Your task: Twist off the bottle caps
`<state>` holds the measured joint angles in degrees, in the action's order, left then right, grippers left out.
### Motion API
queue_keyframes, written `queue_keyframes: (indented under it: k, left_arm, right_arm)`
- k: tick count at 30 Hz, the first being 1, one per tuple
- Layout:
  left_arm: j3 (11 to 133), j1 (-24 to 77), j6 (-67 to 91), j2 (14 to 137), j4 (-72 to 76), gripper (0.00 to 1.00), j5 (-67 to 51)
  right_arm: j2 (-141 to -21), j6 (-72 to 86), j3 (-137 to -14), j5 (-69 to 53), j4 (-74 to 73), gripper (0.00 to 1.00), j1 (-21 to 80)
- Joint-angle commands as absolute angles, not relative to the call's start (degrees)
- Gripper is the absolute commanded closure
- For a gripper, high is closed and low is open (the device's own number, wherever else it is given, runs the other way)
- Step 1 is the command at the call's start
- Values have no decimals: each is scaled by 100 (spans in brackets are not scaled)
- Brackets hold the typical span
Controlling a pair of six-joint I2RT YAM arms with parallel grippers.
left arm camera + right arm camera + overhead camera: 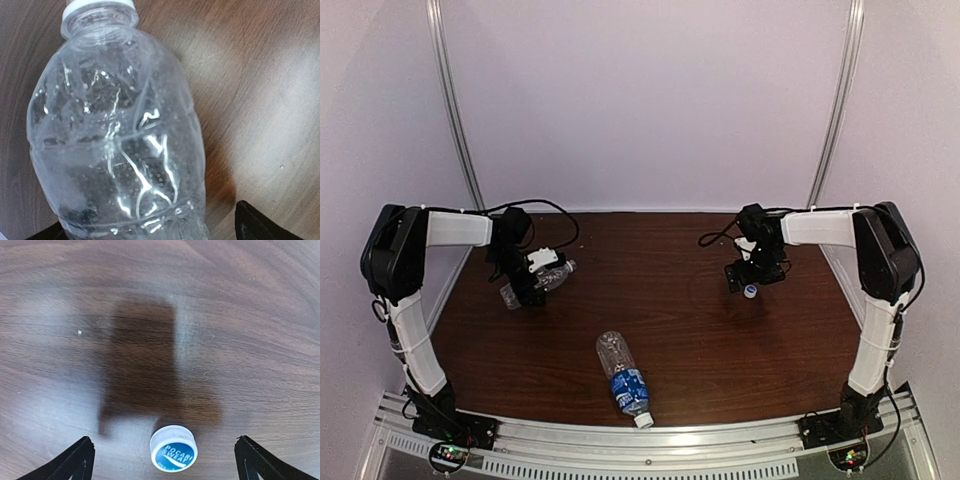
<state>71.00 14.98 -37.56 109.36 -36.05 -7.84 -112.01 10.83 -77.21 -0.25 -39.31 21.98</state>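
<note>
An unlabelled clear crinkled bottle (pixel 120 145) lies on the dark wooden table (pixel 700 340), filling the left wrist view, with a white rim at its neck (pixel 97 7) cut off by the frame's top. My left gripper (pixel 150 235) is open around its lower body; the right finger (pixel 260 227) stands clear of it. My right gripper (pixel 165 457) is open over a loose white cap (pixel 173 448) with a blue printed top, which touches neither finger. A second bottle (pixel 623 375), blue-labelled, lies near the front edge with its white cap (pixel 643 421) on.
White walls close in the table at the back and sides, with two slanted metal rails (pixel 455 110) at the back. A metal rail (pixel 650 440) carrying both arm bases runs along the front edge.
</note>
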Motion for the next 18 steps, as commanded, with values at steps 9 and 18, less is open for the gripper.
queue_keyframes:
  k: [9,18]
  left_arm:
    - [7332,1477,-4127,10219,-3839,3,-1387]
    - [7309,1846,-5022,9321,-4485,3,-2618]
  right_arm:
    - [-10403,1023,-7889,-348,-3945,0,2188]
    - [-9973,902,-7740,-754,-3540,0,2283]
